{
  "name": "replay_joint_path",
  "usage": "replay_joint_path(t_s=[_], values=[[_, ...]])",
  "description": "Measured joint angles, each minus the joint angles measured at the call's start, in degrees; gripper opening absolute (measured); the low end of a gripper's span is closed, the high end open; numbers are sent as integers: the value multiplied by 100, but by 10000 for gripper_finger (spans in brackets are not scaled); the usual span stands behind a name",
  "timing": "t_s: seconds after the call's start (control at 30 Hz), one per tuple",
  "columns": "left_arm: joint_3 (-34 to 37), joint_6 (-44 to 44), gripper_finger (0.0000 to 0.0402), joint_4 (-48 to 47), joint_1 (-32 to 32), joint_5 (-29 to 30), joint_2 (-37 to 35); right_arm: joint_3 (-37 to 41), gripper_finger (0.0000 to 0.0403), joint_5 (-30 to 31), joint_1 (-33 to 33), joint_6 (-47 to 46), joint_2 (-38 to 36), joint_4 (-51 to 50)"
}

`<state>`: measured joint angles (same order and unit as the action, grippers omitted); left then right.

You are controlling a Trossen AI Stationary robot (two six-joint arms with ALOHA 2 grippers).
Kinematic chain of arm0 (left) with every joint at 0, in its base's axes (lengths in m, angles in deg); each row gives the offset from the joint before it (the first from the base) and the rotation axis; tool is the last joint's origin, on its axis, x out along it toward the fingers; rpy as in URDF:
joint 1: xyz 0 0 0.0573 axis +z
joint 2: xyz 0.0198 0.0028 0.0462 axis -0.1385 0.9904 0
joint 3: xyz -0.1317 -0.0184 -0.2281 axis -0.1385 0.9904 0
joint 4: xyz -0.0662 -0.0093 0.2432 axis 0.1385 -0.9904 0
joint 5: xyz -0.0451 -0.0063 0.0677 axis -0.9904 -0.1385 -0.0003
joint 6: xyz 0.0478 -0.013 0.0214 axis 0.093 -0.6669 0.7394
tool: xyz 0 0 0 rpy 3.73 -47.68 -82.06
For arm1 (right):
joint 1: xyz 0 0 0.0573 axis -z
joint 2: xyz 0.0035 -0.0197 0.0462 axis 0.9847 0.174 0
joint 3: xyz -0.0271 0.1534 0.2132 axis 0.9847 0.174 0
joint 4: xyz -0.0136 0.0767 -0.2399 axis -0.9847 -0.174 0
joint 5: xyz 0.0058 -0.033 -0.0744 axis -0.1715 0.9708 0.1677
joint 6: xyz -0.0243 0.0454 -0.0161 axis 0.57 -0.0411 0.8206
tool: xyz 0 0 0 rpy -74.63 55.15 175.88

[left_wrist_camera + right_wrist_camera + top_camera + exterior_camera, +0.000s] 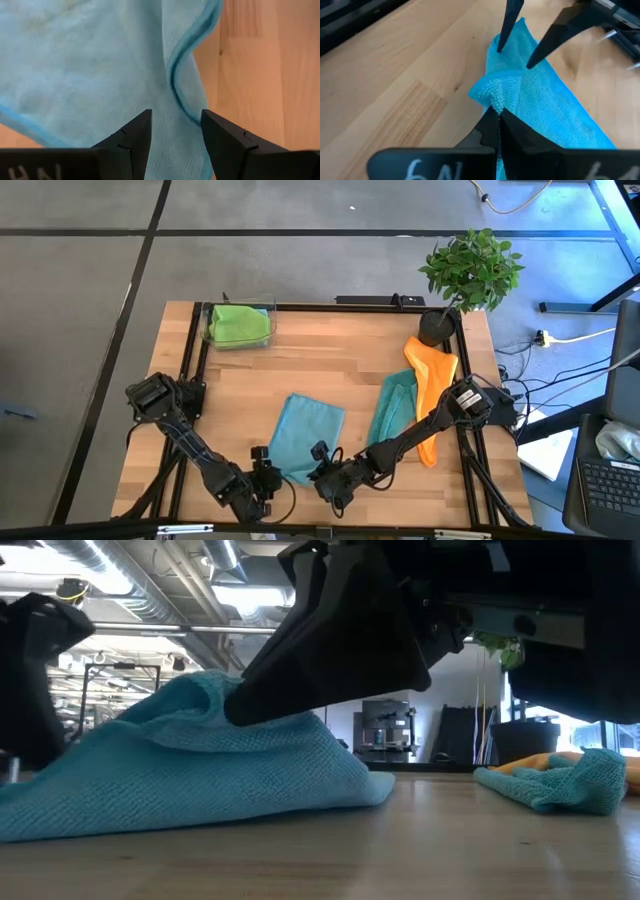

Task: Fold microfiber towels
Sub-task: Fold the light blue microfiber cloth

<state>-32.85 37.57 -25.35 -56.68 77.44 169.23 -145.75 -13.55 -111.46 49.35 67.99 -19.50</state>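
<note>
A light blue microfiber towel (305,435) lies on the wooden table near its front edge. My right gripper (496,112) is shut on a bunched bit of its near edge, raising the cloth into a low peak (200,690). My left gripper (176,130) is open just above the same towel. Its fingers (507,27) point down on either side of a hemmed fold (175,80). Whether they touch the cloth, I cannot tell. A teal towel (393,408) and an orange towel (432,380) lie crumpled at the right. A lime green towel (240,325) sits in a clear bin. My right gripper pinches a bunched fold at the towel's near edge (492,97) between its two shut fingers. It comes in slanting down from the table's right. That fold is raised off the wood, and the rest of the towel (150,790) lies slack on the table.
A potted plant (470,270) stands at the far right corner. The clear bin (212,340) with the green towel is at the far left. Black frame rails (190,360) run along the table's sides. Bare wood (300,360) spans the middle.
</note>
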Motion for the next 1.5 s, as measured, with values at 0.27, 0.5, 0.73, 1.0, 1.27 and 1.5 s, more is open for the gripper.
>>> replay_joint_path(t_s=[0.27,0.5,0.73,1.0,1.27,1.5], values=[[-2,286,164,584,102,88,0,0,8,-4,0,2,0,-32],[-8,387,164,732,194,155,49,-2,8,-6,0,7,0,-32],[-8,352,161,713,366,90,186,-9,8,-9,-7,10,-2,-68],[-8,218,135,939,397,15,186,-9,8,166,-33,-23,-2,-215],[-8,111,32,1019,399,-17,186,-9,11,170,-33,-166,-4,-466],[-8,111,2,1022,454,-27,186,-9,56,547,-65,-503,-168,-1218]])
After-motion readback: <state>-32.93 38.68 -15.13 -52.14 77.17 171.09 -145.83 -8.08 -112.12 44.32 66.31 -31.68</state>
